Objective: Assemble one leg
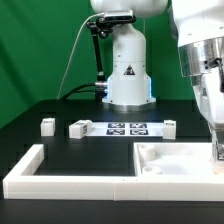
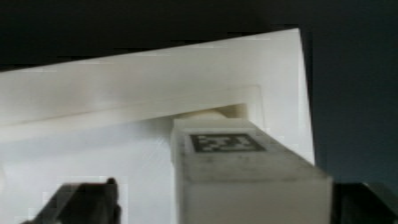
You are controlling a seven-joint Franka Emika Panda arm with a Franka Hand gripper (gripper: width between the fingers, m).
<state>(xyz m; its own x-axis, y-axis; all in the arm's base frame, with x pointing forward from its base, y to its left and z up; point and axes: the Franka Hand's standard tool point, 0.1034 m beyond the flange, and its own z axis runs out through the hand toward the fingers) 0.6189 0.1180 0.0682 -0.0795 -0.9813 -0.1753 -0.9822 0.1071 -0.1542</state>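
In the wrist view a leg (image 2: 246, 165), a short white block with a square tag on its side, stands upright in an inner corner of the large white tray-like part (image 2: 107, 110). My gripper (image 2: 228, 196) straddles this leg with its jaws open. One dark finger (image 2: 80, 203) stands clear of the leg's side and the other (image 2: 381, 205) is close to the opposite side. In the exterior view the gripper (image 1: 216, 146) reaches down at the right side of the tray part (image 1: 165, 170), and the leg there is partly hidden.
Three more legs (image 1: 47, 125) (image 1: 79, 127) (image 1: 170, 125) lie beside the marker board (image 1: 126, 127) in front of the robot base (image 1: 128, 75). The long white L-shaped border wall (image 1: 60, 178) runs along the front.
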